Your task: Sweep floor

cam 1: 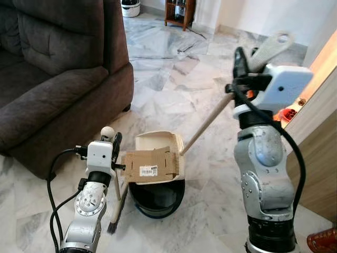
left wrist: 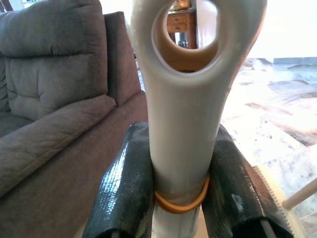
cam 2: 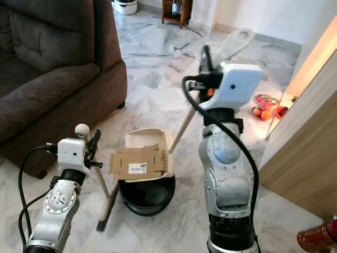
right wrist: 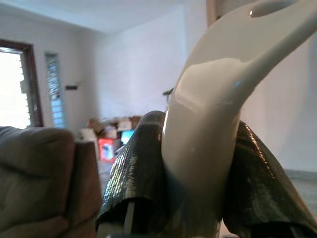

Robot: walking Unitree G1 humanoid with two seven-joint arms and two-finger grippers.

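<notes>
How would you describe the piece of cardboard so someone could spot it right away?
Start at the dark brown sofa, then look down at the marble floor in front of it. A cream dustpan sits over a black bin, and the cardboard lies in the pan: flat, brown, with a white barcode label.

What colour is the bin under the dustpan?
Black and glossy; the bin shows best in the right eye view, beneath the cream dustpan.

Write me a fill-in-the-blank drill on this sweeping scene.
1. The left claw is shut on the ____ handle.
2. The right claw grips the long handle of the ____.
3. A flat piece of ____ lies across the dustpan.
4. The dark brown ____ stands to the robot's left.

Missing words: broom; dustpan; cardboard; sofa
</notes>
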